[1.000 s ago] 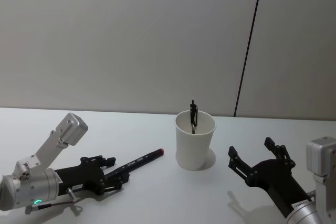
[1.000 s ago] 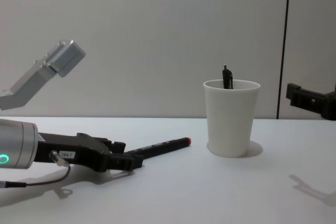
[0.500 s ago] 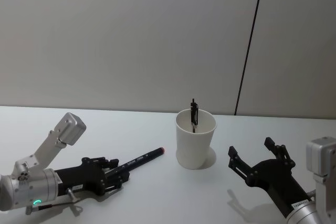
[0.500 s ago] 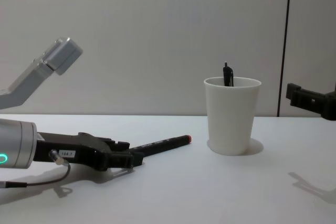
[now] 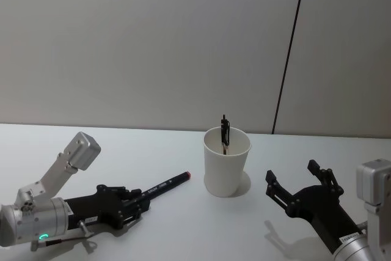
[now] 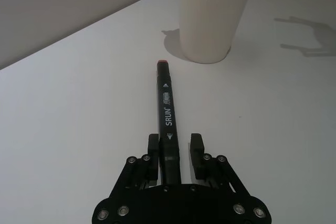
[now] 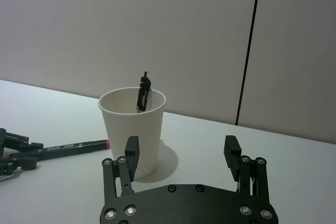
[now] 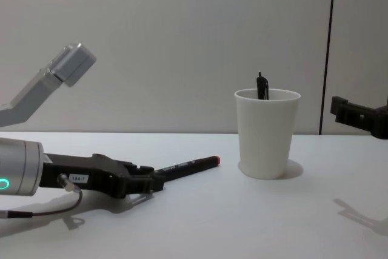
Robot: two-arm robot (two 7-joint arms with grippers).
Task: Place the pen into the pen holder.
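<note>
Head view has the pen (image 5: 162,186) lying flat on the worktop (image 5: 201,230), its red end toward the pen holder (image 5: 226,169) but apart from it. My left gripper (image 6: 174,148) straddles its rear. The jaws have narrowed since a second ago, one side touching, a gap at the other. Bare worktop surrounds the pen holder. My right gripper (image 5: 292,175) hovers beside it, jaws spread wide.
</note>
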